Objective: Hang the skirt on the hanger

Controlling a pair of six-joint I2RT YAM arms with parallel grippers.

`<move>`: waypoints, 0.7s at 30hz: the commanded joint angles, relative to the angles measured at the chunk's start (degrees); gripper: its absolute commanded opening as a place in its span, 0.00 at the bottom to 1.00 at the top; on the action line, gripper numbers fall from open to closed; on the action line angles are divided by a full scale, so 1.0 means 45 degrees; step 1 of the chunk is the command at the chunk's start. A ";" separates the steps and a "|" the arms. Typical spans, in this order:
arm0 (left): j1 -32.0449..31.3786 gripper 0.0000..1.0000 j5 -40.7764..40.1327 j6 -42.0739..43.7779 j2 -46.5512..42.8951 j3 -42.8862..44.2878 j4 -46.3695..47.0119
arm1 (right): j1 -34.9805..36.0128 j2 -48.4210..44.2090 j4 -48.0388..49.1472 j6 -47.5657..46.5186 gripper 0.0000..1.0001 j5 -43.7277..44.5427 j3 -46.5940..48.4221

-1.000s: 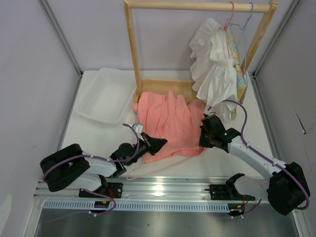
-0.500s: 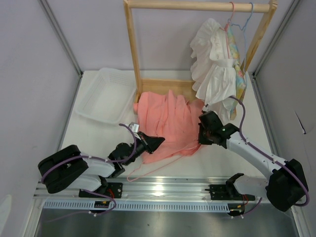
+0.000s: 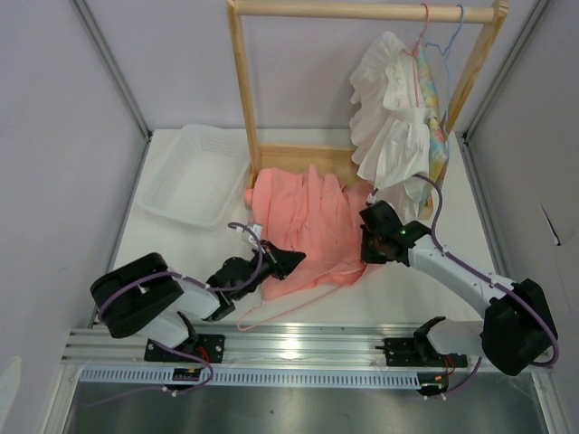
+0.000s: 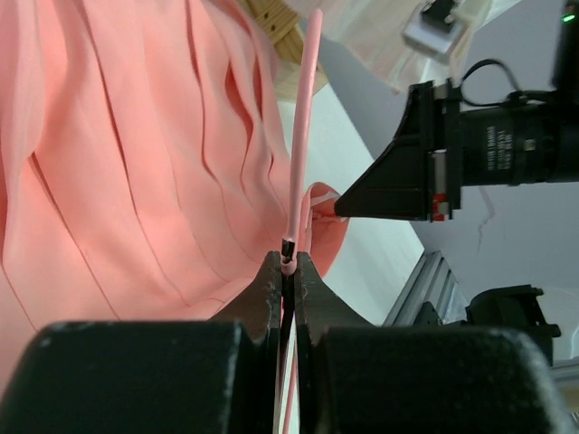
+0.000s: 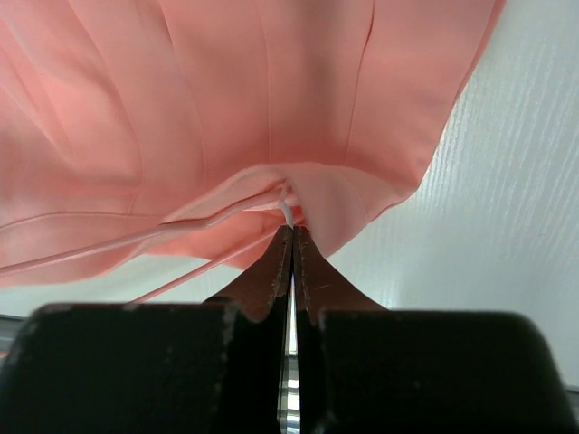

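**Right arm holds the hem, hanger held steady**

Top view: the right gripper [image 3: 366,251] has hardly moved over the last second, and the right hem of the skirt [image 3: 312,226] lies much as it did. The skirt lies mid-table, in front of the wooden rack [image 3: 242,99] at twelve o'clock. The left gripper [image 3: 291,260] has barely shifted at the skirt's seven o'clock edge, though its arm has swung in behind. The hanger [image 3: 271,312] trails out toward six o'clock, mostly in the open, only its right end inside the cloth.

Left wrist: jaws pinched tight on the hanger's thin pink wire, which runs up toward twelve o'clock across the pleats.

Right wrist: jaws closed on a fold of hem, a white strand caught at the tips.

My read: cloth is being held at the wire, but the skirt isn't hung yet.
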 commanded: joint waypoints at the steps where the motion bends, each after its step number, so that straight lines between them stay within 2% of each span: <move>1: 0.0073 0.00 0.0084 -0.0565 0.0767 0.0429 0.4856 | 0.0251 0.0277 0.0353 0.0090 0.02 -0.0227 0.0235; 6: -0.0044 0.00 0.0201 -0.0683 0.1452 0.0605 0.5326 | 0.0310 0.0590 0.0471 0.0168 0.05 -0.0266 0.0098; 13: -0.0102 0.00 0.0338 -0.0215 0.0750 0.1151 0.4059 | 0.0407 0.0922 0.0491 0.0304 0.07 -0.0247 -0.0155; 17: -0.0161 0.00 0.0319 -0.0058 0.0535 0.1367 0.3238 | 0.0447 0.0961 0.0607 0.0383 0.17 -0.0149 -0.0429; 21: -0.0200 0.00 0.0475 0.0000 0.0359 0.1231 0.3295 | 0.0466 0.1020 0.0608 0.0500 0.24 0.0124 -0.0527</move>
